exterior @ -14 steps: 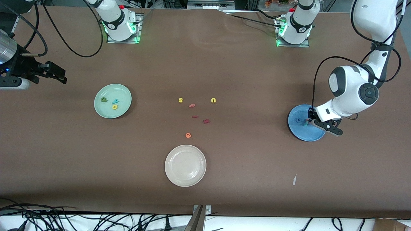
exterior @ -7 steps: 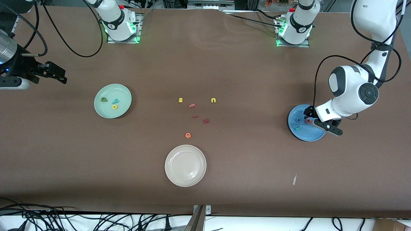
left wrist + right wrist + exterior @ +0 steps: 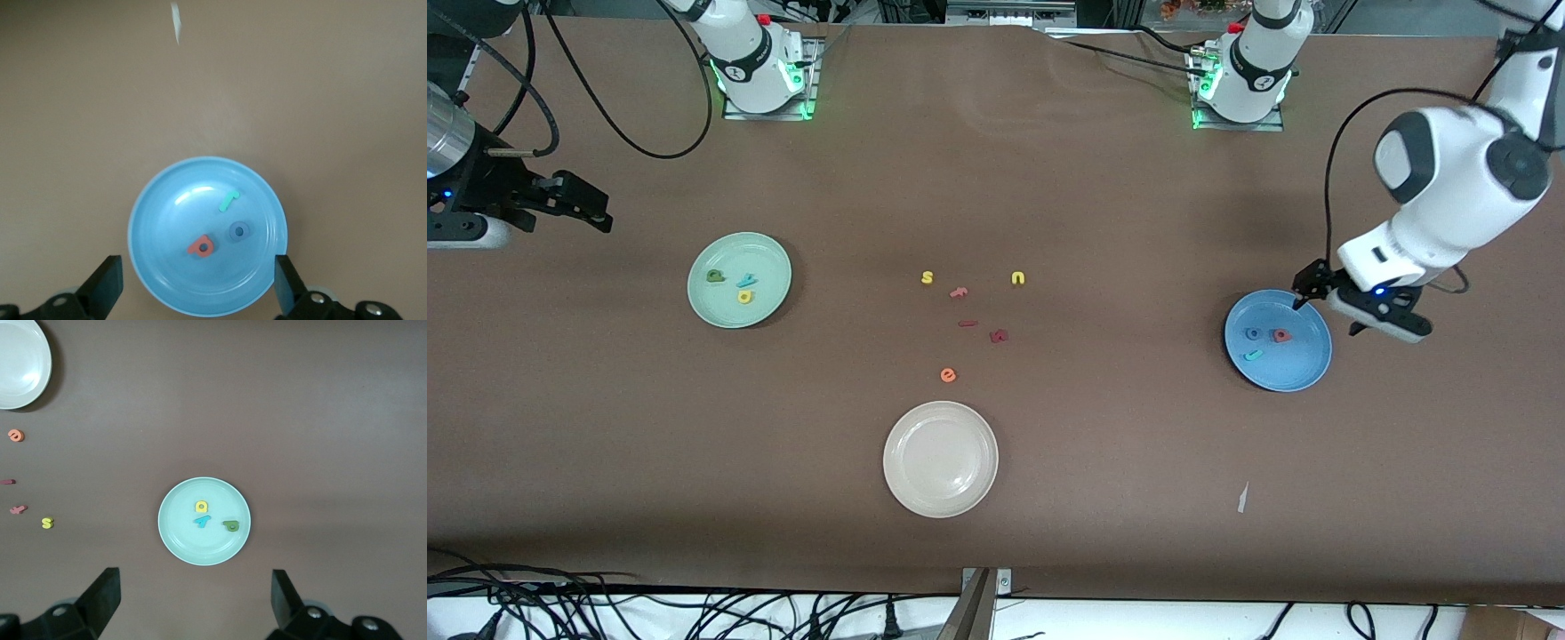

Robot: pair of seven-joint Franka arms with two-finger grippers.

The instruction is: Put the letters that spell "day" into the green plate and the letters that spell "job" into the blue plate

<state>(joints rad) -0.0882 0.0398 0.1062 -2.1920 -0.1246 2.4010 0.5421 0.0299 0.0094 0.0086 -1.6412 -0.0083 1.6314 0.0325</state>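
Table cover (image 3: pixel 1049 178): matt brown, cloth-like, faint creases upper centre of the front view. Blue plate (image 3: pixel 160 280), green plate (image 3: pixel 177 540) and cream plate (image 3: pixel 907 489) lower centre: smooth, glossy glaze with highlights. Letters (image 3: pixel 202 247) in the plates look matt, foam-like.

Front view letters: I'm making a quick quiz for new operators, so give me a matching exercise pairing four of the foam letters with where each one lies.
Things:
1. yellow "a"
2. pinkish-red "b"
3. orange "e"
4. yellow "u"

Places:
A. in the blue plate
B. on the bare table, just farther from the front camera than the cream-white plate
C. in the green plate
D. on the bare table, farther from the front camera than the dark red letter

Pairs: 1-C, 2-A, 3-B, 4-D
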